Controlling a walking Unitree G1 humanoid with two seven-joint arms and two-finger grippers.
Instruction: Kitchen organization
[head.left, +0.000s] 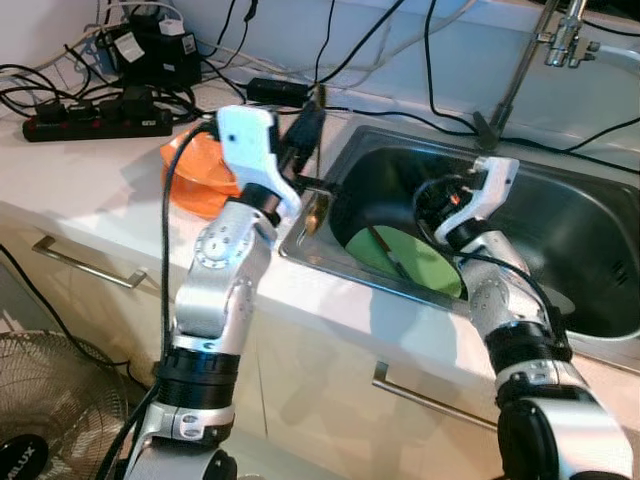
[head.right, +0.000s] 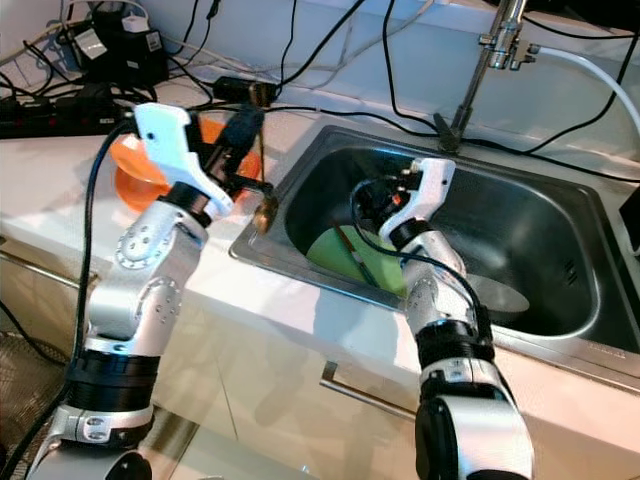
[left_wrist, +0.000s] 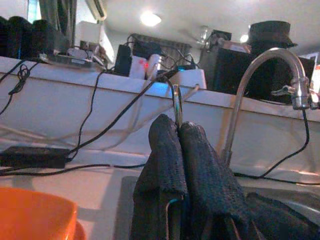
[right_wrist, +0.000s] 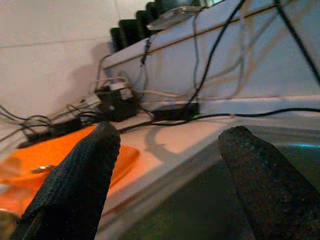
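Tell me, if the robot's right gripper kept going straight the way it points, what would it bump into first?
Probably the sink's near wall below the counter edge, with the orange bowl behind it. The right gripper is open inside the sink; depth is unclear.

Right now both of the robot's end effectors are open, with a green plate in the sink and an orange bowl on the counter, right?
Not quite. The left end effector is shut on a thin utensil, as the left wrist view shows. The right end effector is open. The green plate is in the sink, the orange bowl on the counter.
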